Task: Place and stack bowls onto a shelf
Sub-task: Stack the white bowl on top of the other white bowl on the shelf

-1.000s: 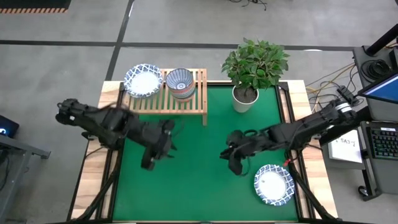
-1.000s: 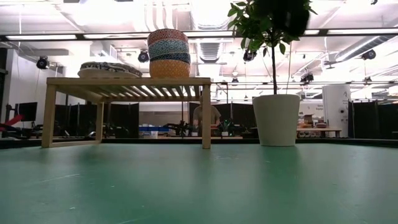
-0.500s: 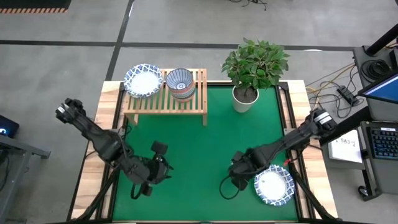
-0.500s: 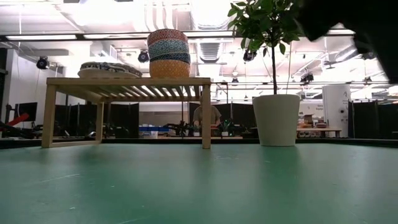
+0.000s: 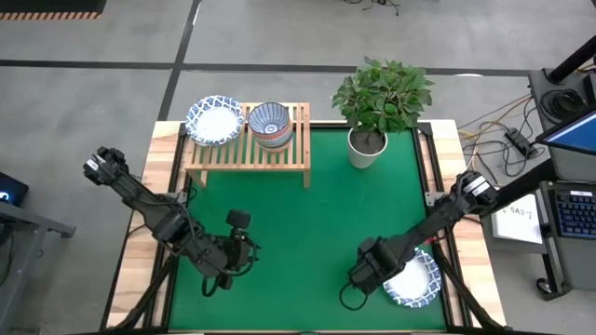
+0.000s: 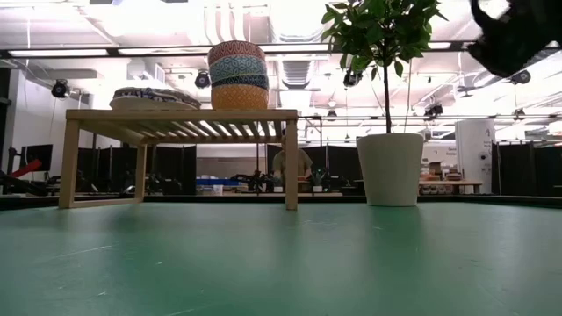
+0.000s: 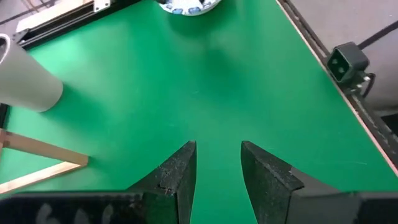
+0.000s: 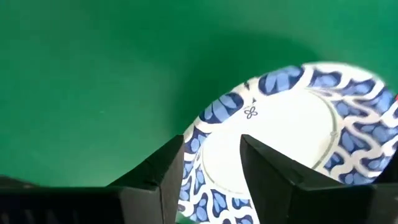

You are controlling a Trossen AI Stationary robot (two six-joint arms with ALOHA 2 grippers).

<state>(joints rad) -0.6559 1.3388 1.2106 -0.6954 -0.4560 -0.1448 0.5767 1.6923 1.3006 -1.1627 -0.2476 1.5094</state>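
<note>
Right hand (image 8: 211, 165) fingers a little apart over rim of white bowl (image 8: 292, 134) on worktop (image 5: 317, 205). Left hand (image 7: 217, 165) a little apart, empty.

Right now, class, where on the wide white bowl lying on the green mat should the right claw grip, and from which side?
Grip the blue patterned rim of the wide white bowl nearest the right claw, from above: it lies flat and shallow, so only its thin rim fits between the fingers.
</note>
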